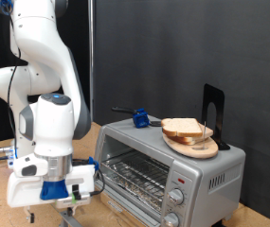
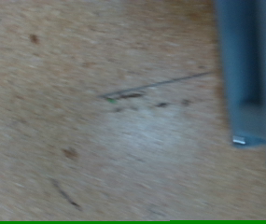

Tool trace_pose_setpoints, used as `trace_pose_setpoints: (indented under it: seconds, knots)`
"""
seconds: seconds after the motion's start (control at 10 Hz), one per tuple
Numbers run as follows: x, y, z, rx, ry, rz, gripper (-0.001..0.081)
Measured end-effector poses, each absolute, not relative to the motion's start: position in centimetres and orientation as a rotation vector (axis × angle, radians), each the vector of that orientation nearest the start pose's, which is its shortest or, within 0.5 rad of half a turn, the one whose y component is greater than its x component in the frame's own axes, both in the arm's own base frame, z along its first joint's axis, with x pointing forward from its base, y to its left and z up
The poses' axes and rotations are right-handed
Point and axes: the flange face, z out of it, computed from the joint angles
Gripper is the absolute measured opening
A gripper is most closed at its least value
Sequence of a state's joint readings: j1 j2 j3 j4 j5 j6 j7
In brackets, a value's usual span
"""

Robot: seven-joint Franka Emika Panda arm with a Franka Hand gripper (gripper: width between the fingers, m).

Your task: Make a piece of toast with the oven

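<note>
The silver toaster oven (image 1: 168,170) stands at the exterior view's right, and its wire rack (image 1: 137,176) shows behind the front. Several slices of bread lie stacked on a round wooden plate (image 1: 193,148) on the oven's top; the uppermost piece of toast (image 1: 184,127) is pale with a tan crust. My gripper (image 1: 70,214) hangs low over the wooden table, to the exterior view's left of the oven and apart from it. It holds nothing. The wrist view shows only blurred wooden tabletop and one blue-grey finger (image 2: 249,75) at the picture's edge.
A blue-handled tool (image 1: 137,117) lies on the oven's top beside the plate. A black bracket (image 1: 213,112) stands behind the plate. Round knobs (image 1: 179,197) sit on the oven's front right. A black curtain closes off the back. Cables lie on the table at the left.
</note>
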State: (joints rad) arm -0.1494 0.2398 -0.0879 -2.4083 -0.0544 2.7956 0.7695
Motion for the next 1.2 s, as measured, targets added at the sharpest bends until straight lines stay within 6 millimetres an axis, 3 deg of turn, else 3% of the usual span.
trace_pose_setpoints:
  seconds: [0.2,0.6,1.0,1.2]
  knots:
    - [49.3,-10.9,25.8,-2.741,1.271,-0.212,0.0808]
    - [46.3,-9.5,31.4,-2.694,1.0,-0.06,0.0808]
    - [43.8,-9.8,37.3,-2.601,0.948,-0.084,0.0808]
    - [42.9,-9.8,37.7,-2.594,0.951,-0.094,0.0808]
